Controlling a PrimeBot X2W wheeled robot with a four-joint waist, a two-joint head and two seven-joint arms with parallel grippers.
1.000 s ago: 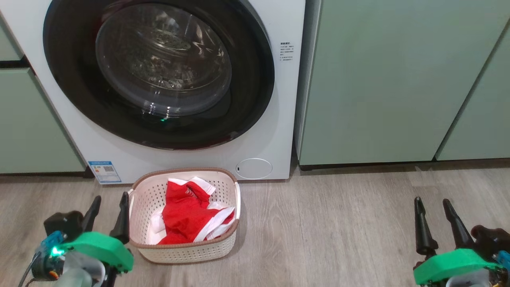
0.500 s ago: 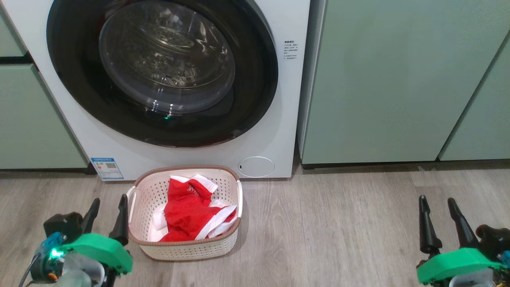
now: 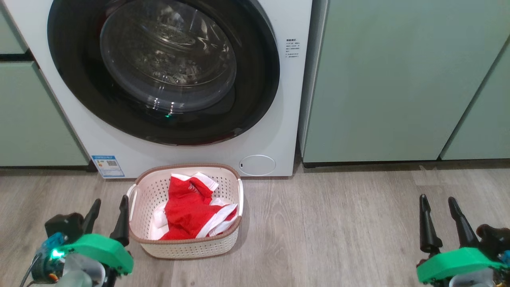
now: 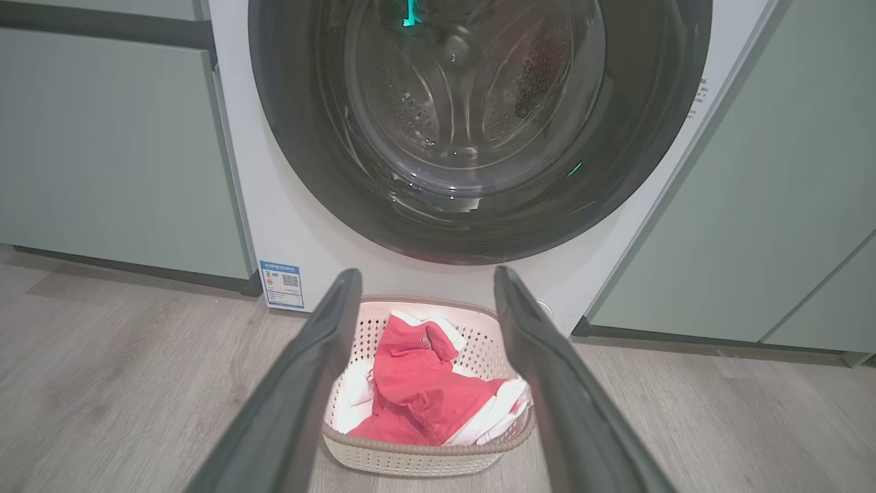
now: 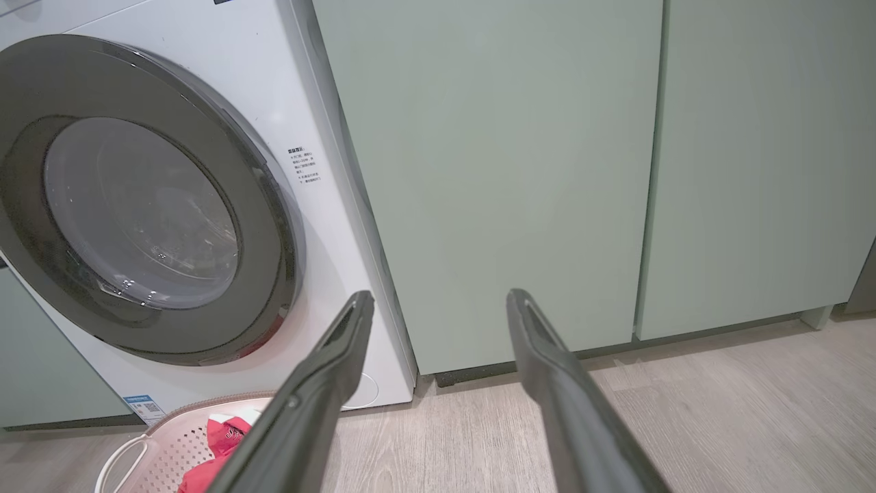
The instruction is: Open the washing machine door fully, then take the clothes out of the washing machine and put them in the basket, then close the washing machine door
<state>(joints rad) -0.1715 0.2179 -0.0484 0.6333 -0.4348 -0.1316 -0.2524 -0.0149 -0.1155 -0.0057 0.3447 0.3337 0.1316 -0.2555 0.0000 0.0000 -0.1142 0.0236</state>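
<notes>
The washing machine [image 3: 279, 119] stands white between pale green cabinets. Its round black-rimmed door [image 3: 163, 69] lies flush against the front, and the steel drum shows through the glass [image 4: 472, 89]. On the floor just before it sits the cream basket [image 3: 147, 199] with the red and white clothes [image 3: 191, 209] inside. My left gripper [image 3: 109, 203] hangs open at the lower left, just left of the basket, holding nothing. My right gripper [image 3: 437, 201] is open at the lower right, far from the basket, over bare floor. The door [image 5: 137, 205] and the basket [image 5: 157, 445] also appear in the right wrist view.
Pale green cabinet doors [image 3: 398, 79] rise to the right of the washer, and another cabinet [image 3: 32, 119] to its left. Grey wood-look floor [image 3: 338, 231] spreads between basket and right gripper. A small round cover [image 3: 257, 164] sits low on the washer front.
The whole head view has shifted slightly, so the camera has moved. Door, basket and clothes stay as they were, and both grippers hold their places, open.
</notes>
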